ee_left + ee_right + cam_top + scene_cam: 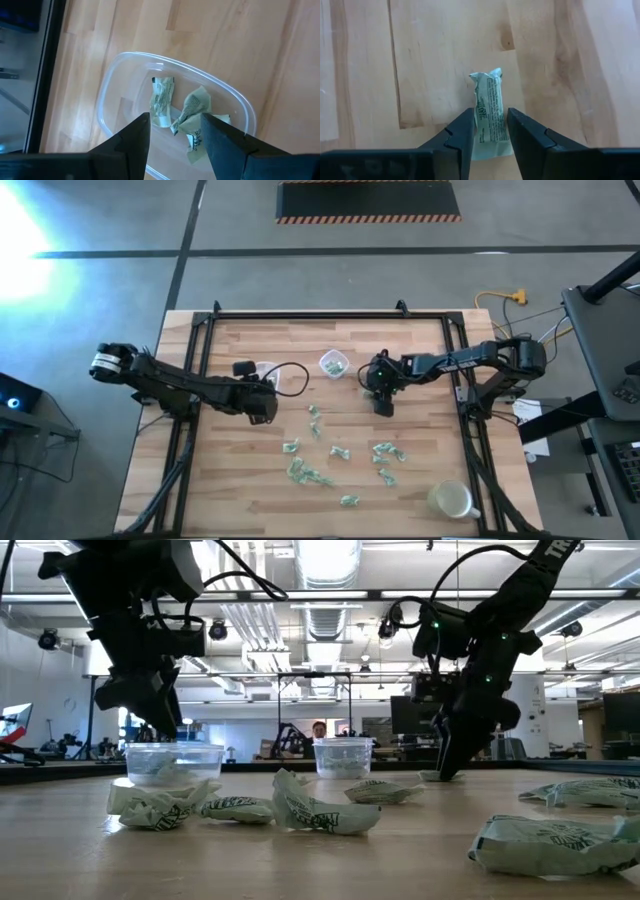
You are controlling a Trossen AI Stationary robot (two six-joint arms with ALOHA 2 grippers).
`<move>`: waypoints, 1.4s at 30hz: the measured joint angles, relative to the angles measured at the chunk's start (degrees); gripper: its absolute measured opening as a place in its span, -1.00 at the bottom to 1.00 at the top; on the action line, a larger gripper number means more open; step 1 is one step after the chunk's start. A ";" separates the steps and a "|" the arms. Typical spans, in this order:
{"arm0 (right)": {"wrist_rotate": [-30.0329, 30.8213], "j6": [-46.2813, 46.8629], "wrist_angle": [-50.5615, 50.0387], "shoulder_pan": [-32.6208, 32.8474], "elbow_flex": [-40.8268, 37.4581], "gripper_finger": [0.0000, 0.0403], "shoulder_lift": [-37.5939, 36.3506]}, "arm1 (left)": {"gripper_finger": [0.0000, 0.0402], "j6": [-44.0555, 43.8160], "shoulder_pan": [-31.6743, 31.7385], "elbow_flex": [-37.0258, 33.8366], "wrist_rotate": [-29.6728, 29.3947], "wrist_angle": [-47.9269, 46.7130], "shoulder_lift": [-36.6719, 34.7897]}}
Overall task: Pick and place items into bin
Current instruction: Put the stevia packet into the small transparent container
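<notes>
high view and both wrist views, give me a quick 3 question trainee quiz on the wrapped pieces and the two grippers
1. True or false: the right gripper has a wrapped piece between its fingers on the bare table.
2. Which is the left gripper above? A) a clear container with wrapped pieces in it B) an empty mug C) a pile of loose pieces
3. Fill in: most loose pieces lie on the table's ____ half, near or far from the arm bases' side.

Key: 1 true. 2 A. 3 far, the lower part of the high view.
</notes>
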 joint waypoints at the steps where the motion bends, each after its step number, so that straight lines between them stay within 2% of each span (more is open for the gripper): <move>1: 0.13 -0.36 -0.02 -0.02 0.00 -0.50 0.00 | -0.20 0.00 0.00 0.00 0.03 0.00 0.00; 9: 0.32 -2.54 0.23 -0.04 -0.07 -0.80 -0.02 | -0.20 0.00 0.00 0.00 0.02 0.00 0.00; 14: 0.32 -3.87 0.70 -0.04 0.08 -0.90 -0.02 | -0.20 0.02 0.00 0.00 0.03 0.00 0.00; 30: 0.38 -9.90 1.92 -0.04 6.72 -0.91 -0.13 | -0.20 0.04 0.00 0.02 0.01 0.00 0.00; 42: 0.36 -17.79 20.28 -0.67 9.16 -0.91 -0.13 | -0.20 0.07 0.00 0.08 -0.01 0.09 0.00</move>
